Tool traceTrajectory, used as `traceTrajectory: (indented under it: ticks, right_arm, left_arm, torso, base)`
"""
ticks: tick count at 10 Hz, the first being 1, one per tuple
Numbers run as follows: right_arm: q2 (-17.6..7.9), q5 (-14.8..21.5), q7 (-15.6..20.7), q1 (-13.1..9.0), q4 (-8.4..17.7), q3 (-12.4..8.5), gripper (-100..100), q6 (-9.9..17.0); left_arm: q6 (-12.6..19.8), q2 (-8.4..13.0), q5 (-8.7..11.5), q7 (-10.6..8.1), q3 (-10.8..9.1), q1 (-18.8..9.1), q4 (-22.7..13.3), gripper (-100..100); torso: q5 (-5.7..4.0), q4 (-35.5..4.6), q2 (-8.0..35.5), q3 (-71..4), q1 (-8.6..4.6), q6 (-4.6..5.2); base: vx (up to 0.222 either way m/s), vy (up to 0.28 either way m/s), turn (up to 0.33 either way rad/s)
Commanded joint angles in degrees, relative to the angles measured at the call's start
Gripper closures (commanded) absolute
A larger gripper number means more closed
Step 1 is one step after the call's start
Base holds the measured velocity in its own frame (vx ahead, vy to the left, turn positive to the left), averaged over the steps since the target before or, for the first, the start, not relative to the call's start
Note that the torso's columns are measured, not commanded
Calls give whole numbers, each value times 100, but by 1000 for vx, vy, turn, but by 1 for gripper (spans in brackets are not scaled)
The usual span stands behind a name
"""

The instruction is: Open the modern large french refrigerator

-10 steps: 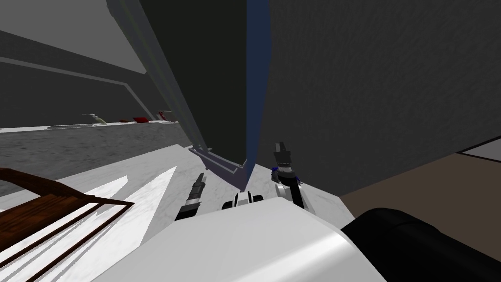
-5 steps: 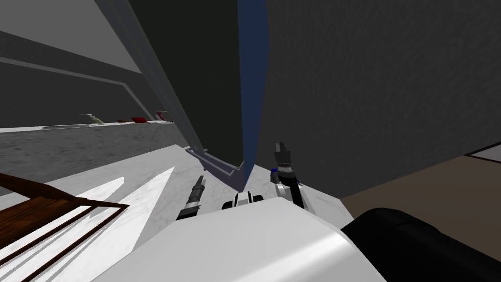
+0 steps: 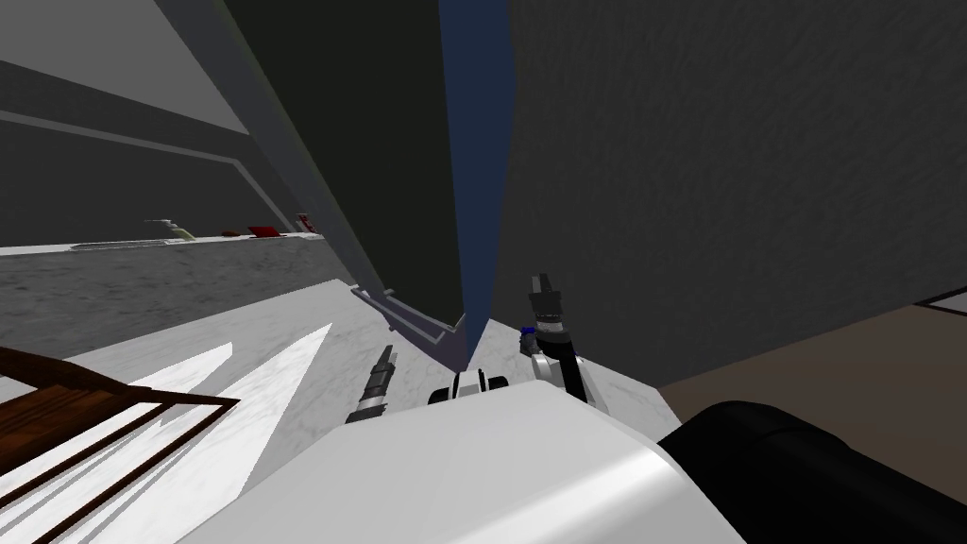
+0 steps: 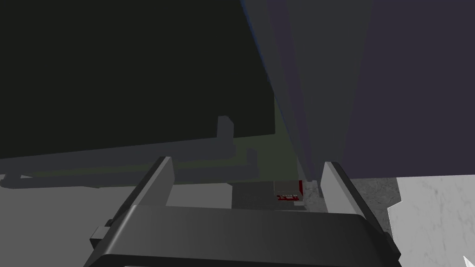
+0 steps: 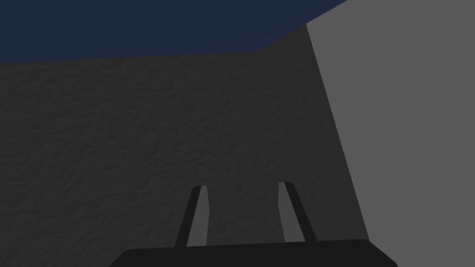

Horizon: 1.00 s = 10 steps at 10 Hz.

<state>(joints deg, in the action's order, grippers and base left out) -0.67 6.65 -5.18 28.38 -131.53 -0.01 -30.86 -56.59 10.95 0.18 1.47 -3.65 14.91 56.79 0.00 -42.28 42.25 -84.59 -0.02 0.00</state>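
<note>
Left gripper (image 4: 246, 162) — a dark box with two thin grey blade fingers (image 4: 161, 181); right forearm (image 3: 567, 365) black and white, blue marks (image 3: 526, 330) at wrist.

Setting: a home kitchen.

Evidence:
- A tall dark appliance front (image 3: 378, 142) with long bar handles (image 3: 415, 326) rises just ahead of the left gripper (image 3: 384, 351).
- Well off to that gripper's left runs a grey speckled counter (image 3: 142, 283) with a pale top. On it stand a tap-like fitting (image 3: 172, 227) and small red items (image 3: 266, 231).
- A white marbled floor (image 3: 312, 331) lies under the gripper.
- Brown wooden slatted furniture (image 3: 57, 416), kind unclear, sits left of the gripper and nearer me.
</note>
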Motion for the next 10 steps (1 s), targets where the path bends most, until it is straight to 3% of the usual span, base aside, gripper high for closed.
traceTrajectory:
  ticks: [1, 4, 6, 8, 10]
  right_arm:
    - [0, 0, 0, 0, 0, 0, 0, 0]
    - [0, 0, 0, 0, 0, 0, 0, 0]
    - [0, 0, 0, 0, 0, 0, 0, 0]
    - [0, 0, 0, 0, 0, 0, 0, 0]
    - [0, 0, 0, 0, 0, 0, 0, 0]
  left_arm:
    - [-190, -75, -6, 0, -39, -64, -364, -100]
    - [-303, -135, -9, -1, -64, -115, -664, -100]
    - [-506, -283, -15, -2, -110, -208, -1104, -100]
    - [-595, -374, -17, -3, -130, -249, -1296, -100]
    - [-744, -601, -21, -4, -164, -316, -1616, -100]
  torso:
    - [0, -1, 5, 2, 3, -1]
    - [0, -1, 5, 3, 0, 0]
    - [1, 0, 1, 1, 3, 0]
    - [-3, 1, -2, -2, -8, 0]
    - [3, -2, 9, 5, 11, 0]
  base:
    - [29, -74, 3]
    - [26, -65, 4]
    - [41, -71, 3]
    - [44, -86, 7]
    - [31, -61, 1]
